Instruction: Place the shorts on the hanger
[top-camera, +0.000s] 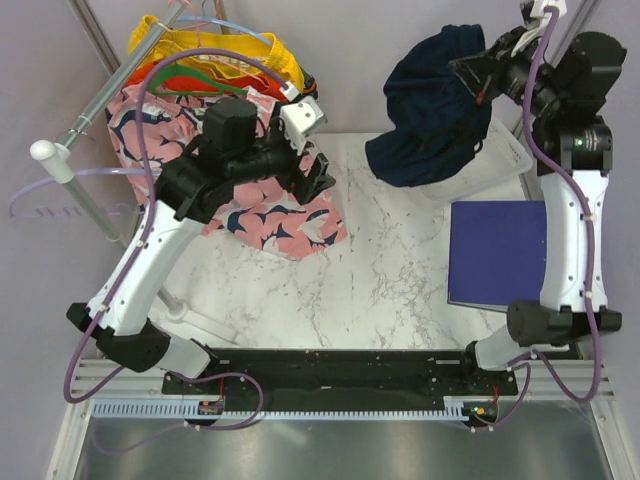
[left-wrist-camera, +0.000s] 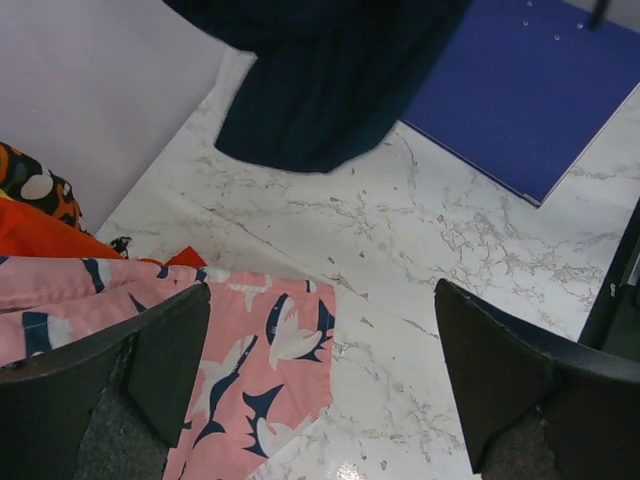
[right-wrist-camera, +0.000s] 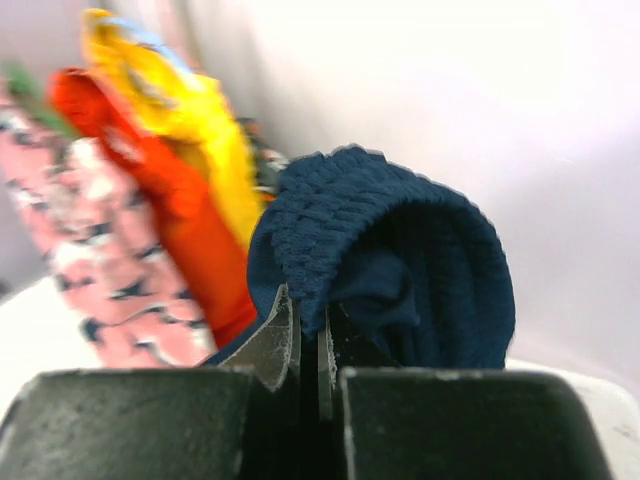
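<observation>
The right gripper (top-camera: 478, 75) is shut tight on the shorts (top-camera: 430, 110) and holds them up at the back right, seen from the top. They hang down over a white bin (top-camera: 500, 160). The hanger (top-camera: 75, 173) is far off on the left, by the rail. The left gripper (top-camera: 318, 172) is over the pink shorts (top-camera: 270, 220). From the left wrist, the left gripper (left-wrist-camera: 322, 330) is wide open and holds nothing. The shorts (left-wrist-camera: 320, 90) hang above the table (left-wrist-camera: 400, 250). From the right wrist, the right gripper (right-wrist-camera: 308, 330) pinches a fold of the shorts (right-wrist-camera: 390, 240).
</observation>
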